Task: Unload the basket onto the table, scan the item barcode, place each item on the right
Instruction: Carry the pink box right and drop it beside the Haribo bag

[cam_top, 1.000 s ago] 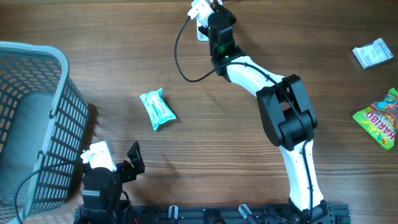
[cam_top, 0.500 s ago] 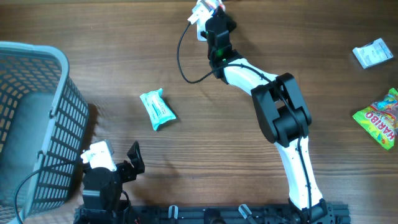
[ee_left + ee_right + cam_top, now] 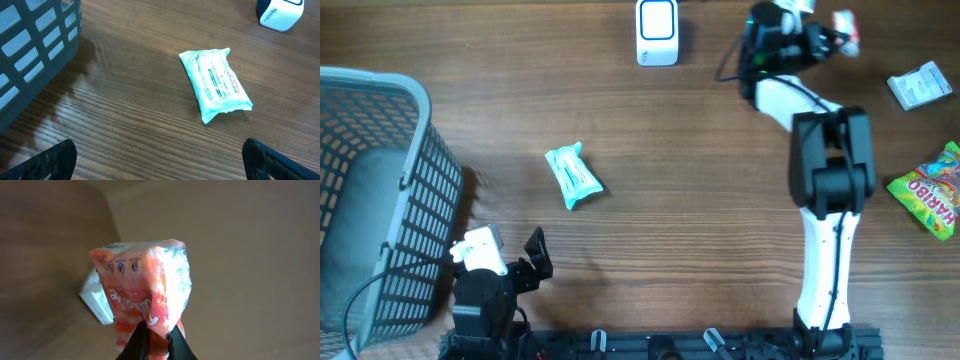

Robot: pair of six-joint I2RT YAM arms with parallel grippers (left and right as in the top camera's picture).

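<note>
Pinching a small orange-and-white packet [image 3: 145, 290] by one crimped end, the right gripper [image 3: 155, 330] has its jaws drawn almost together on the thin film. It holds the packet in the air over the far edge of the table [image 3: 670, 250], to the right of the white scanner [image 3: 657, 18] and well apart from it. The packet looks like a light, soft film pouch, so it probably droops and twists easily, and its glossy skin may slip under a weak pinch. The sealed end seems the right place to grip, since that leaves both printed faces free to show. Small printed marks sit near its upper edge, but no barcode can be made out. The wood-grain table is flat and matte, with bare room in front of the scanner. A teal wipes pack [image 3: 573, 176] lies left of the middle, and a grey basket [image 3: 430, 190] fills the left edge. A white packet [image 3: 918, 86] and a sweets bag [image 3: 932, 195] lie by the right edge. The left gripper [image 3: 535, 258] sits at the near edge, fingers spread wide and empty.
</note>
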